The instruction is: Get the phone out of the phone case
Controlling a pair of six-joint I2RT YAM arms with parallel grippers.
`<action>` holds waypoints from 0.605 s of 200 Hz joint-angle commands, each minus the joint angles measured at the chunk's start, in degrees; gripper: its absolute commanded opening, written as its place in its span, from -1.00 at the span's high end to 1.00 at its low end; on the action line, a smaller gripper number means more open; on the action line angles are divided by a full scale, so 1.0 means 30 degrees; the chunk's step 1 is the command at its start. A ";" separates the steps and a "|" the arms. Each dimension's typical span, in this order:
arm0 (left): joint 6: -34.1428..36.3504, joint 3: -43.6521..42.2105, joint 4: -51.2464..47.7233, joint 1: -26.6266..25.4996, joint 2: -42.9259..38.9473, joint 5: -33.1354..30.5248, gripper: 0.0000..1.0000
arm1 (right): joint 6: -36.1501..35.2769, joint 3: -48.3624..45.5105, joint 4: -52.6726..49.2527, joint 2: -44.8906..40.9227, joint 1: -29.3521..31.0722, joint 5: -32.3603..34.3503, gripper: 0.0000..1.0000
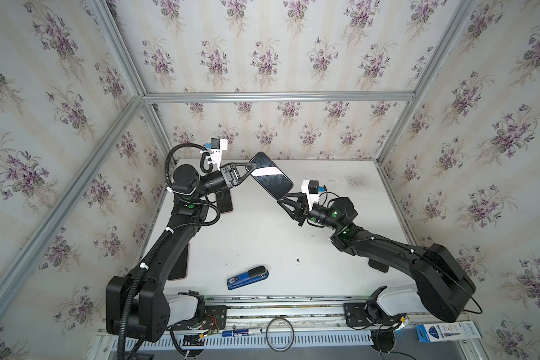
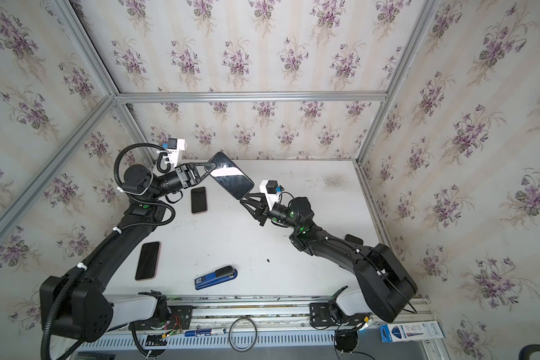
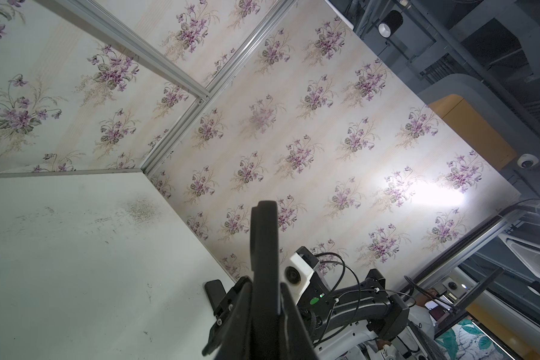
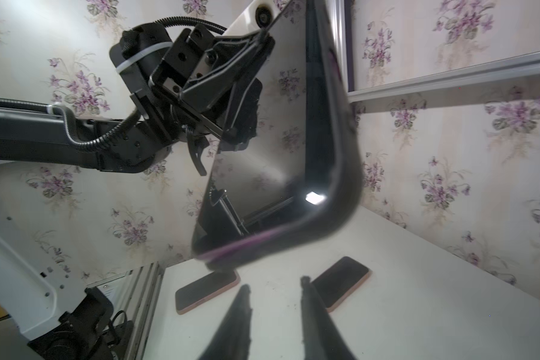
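Right wrist view first, Jo: where is the phone?

Up in the air, Sam, well clear of the white table. The phone hangs with its glossy dark screen toward that camera. The black phone case is on it, wrapped round the rim, with a thin purple line at the edge.

Who holds it?

The left gripper, clamped tight on the phone's end nearest the back wall. The left wrist view shows the phone edge-on between its 2 fingers.

And the right gripper?

The right gripper is just beside the phone's opposite corner, jaws partly apart and nothing between them. From both top views I cannot tell whether a fingertip touches the case.

What lies below?

2 more phones in pinkish cases, flat on the table with the dark face up. The farther phone is near the left arm's wrist. The nearer phone is beside the left forearm, closer to the front edge. A blue stapler lies near the front edge around the middle, apart from both. A dark flat thing pokes out from under the right arm, too hidden to name
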 commanded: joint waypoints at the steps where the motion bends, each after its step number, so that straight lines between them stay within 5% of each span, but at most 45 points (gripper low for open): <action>1: 0.1514 0.0726 -0.1345 0.0103 -0.0333 0.0663 1.00 | -0.1202 -0.1182 -0.0545 -0.1564 -0.0058 0.2568 -0.05; 54: 1.1618 0.4086 -1.2521 0.0193 -0.1732 0.1260 1.00 | -0.4586 -0.1437 -0.9364 -0.6288 -0.0561 0.2567 -0.56; 121: 1.9356 0.4210 -1.7881 -0.0034 -0.3686 0.2561 1.00 | -0.8266 0.0478 -1.5902 -0.8407 -0.1246 -0.0016 -0.50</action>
